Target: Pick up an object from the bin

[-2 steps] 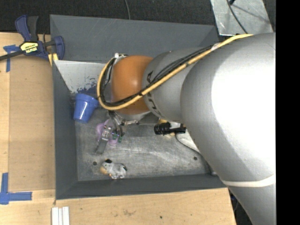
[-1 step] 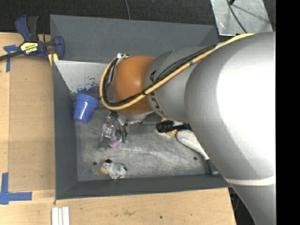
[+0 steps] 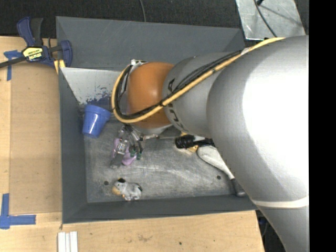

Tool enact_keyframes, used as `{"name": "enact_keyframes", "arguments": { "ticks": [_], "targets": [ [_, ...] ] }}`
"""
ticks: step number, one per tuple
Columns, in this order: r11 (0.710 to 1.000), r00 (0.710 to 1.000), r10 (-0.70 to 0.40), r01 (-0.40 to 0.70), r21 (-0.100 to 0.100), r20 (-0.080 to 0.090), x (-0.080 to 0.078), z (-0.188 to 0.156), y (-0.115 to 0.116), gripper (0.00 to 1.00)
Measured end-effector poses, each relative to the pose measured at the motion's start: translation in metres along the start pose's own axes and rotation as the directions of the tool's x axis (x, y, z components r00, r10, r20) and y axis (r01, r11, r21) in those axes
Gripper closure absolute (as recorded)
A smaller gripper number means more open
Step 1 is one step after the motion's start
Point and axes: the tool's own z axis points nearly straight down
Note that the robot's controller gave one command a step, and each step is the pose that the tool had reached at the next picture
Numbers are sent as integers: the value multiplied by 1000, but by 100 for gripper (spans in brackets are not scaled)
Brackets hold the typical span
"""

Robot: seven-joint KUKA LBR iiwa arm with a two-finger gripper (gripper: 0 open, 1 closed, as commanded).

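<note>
The small purple piece [image 3: 127, 159] lies left of centre on the bin [image 3: 72, 161] floor, right at your end effector [image 3: 126, 149]. You cannot tell whether it is open or closed. This is likely the grasp step: confirm closure, then lift straight, avoiding the blue cup [image 3: 94, 121].

Blue cup [image 3: 94, 121] at left; white toy [image 3: 127, 189] near front

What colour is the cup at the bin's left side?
The cup is blue; the camera view shows it best.

Grey bin [image 3: 73, 156], blue cup [image 3: 94, 121] at left, purple piece [image 3: 127, 160] mid-floor, arm [image 3: 252, 104] overhead
</note>
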Motion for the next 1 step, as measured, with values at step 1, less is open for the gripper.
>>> {"name": "enact_keyframes", "arguments": {
  "ticks": [1],
  "targets": [
    [1000, 1000, 0, 0, 0, 0, 0, -1, 0, 100]
  ]
}}
